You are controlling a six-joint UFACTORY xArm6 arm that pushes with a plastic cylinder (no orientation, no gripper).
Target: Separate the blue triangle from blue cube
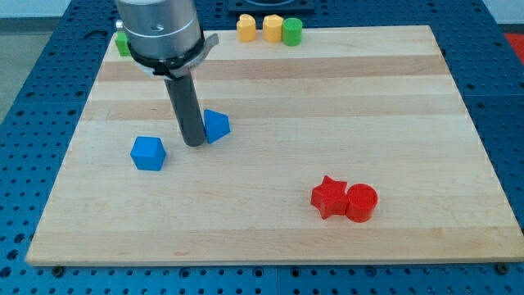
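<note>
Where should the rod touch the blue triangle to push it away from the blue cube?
No hand here, so push. Press the blue triangle on its face toward the view's left, where my tip already stands, between it and the blue cube. Pushing toward the view's right likely widens the gap.

The arm is being seen from the view's top left, where only its round grey end part is showing. A ring of dark band is being worn around its bottom edge. A straight dark rod is being held pointing down from under it, leaning a tiny bit toward the view's right. My tip is being kept low at the board, at the rod's very end. The rest of the arm is being cut off by the picture's top edge.
</note>
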